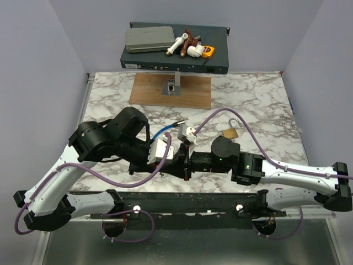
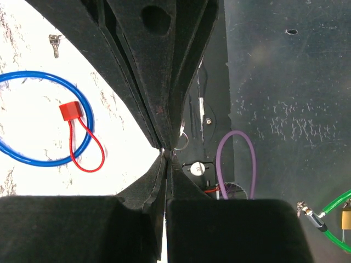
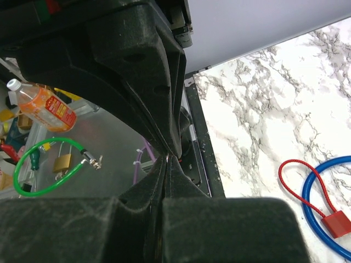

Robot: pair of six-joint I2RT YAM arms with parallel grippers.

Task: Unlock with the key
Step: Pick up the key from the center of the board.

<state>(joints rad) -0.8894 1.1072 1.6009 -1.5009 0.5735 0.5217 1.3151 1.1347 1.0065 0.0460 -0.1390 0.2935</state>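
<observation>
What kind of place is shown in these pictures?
Probably a robotics test bench: left arm and right arm bolted to a marble-patterned table, plain walls around, rack device behind.

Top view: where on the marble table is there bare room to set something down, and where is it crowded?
The marble table is bare left of the wooden board, and right of it past the brass padlock. The near centre is crowded: the left arm, the right arm, the blue cable, the purple cable.

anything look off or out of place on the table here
The small silver key lies loose on the marble table, apart from the red loop strap, which overlaps the blue cable. Odd, since a key normally stays on its strap.
</observation>
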